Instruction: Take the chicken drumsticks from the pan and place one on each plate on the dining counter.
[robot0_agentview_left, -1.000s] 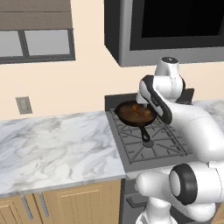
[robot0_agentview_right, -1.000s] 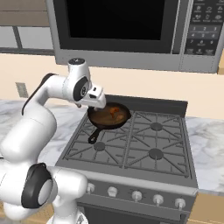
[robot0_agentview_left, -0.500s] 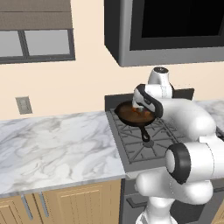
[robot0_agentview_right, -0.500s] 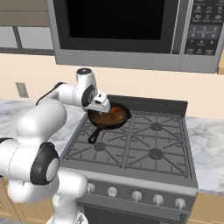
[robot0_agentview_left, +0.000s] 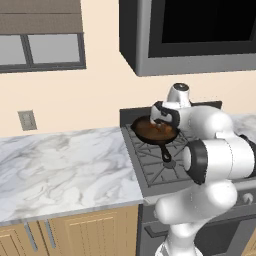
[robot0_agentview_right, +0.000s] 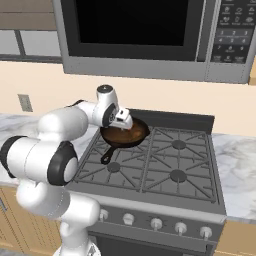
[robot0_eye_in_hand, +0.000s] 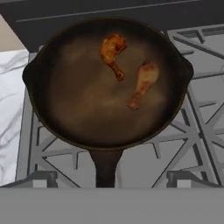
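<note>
Black cast-iron pan (robot0_eye_in_hand: 109, 83) sits on the stove grate (robot0_eye_in_hand: 192, 131) directly under my gripper (robot0_eye_in_hand: 109, 181), handle pointing to six o'clock. Two chicken drumsticks (robot0_eye_in_hand: 113, 52) lie inside, one at twelve o'clock, the paler drumstick (robot0_eye_in_hand: 143, 83) at two o'clock, apart. My fingers are spread wide, holding nothing.

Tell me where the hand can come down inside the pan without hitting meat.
The near left of the pan, toward its handle, is bare, as is the left side by the rim. The two drumsticks lie close together, not touching, in the far right part; that is the crowded spot.
</note>
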